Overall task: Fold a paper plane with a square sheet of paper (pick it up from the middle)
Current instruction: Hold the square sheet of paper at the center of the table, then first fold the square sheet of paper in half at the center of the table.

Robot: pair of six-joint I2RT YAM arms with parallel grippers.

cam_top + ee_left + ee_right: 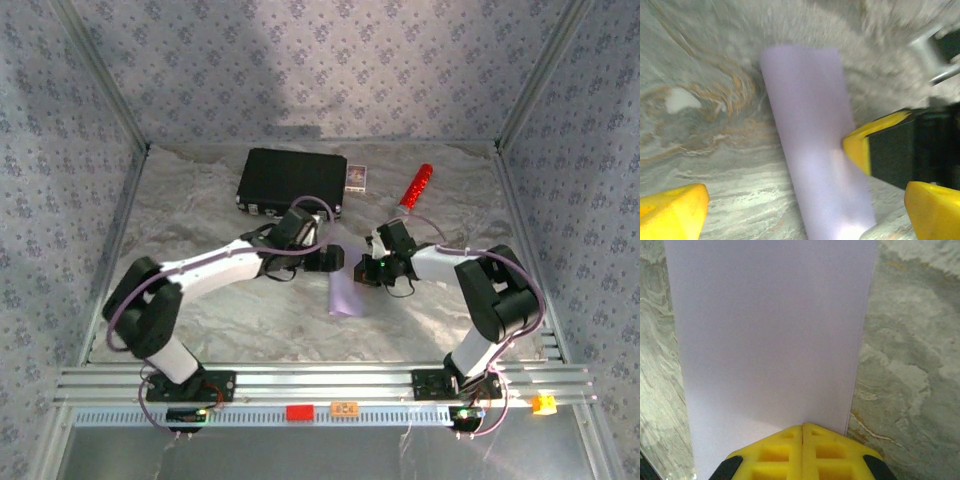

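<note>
Leftward, the left gripper [335, 261] hangs with jaws spread wide above the middle part of the square sheet of paper [345, 296], a folded strip whose long axis runs toward the near edge; the right gripper [366, 270] pinches the strip's right long side.

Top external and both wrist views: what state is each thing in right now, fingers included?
square sheet of paper: folded into a narrow strip, pinched at one edge.
right gripper: fingers shut on the sheet's edge.
left gripper: fingers wide open either side of the strip, holding nothing.
black case: shut, lying flat.
card box: lying flat beside the case.
red-and-silver cylinder: lying on its side.
</note>
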